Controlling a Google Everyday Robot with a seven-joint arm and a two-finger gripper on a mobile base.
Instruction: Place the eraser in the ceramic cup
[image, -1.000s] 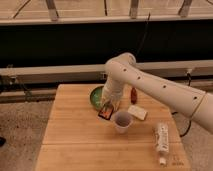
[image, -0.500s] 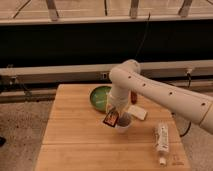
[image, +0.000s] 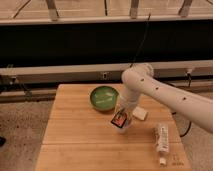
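Note:
My gripper (image: 118, 120), which has a small dark part with orange-red markings, is empty and opening. The gripper hangs from the white arm (image: 150, 90), which reaches in from the right. It sits directly over the ceramic cup (image: 125, 128) on the wooden table. The cup is mostly hidden behind the gripper; only a bit of its white wall shows at the lower right. The gripper's dark and orange part shows in front of the cup's mouth, with its left corner sticking out past the rim.
A wide green bowl (image: 103, 97) stands just behind and left of the cup. A pale cream block (image: 140, 114) lies right of the cup. A white bottle (image: 161, 138) lies near the table's (image: 75, 140) right front edge. A dark wall runs behind.
The gripper moved empty from beside the green bowl to the right and forward, over the cup, and began to open. The cup is now mostly covered.

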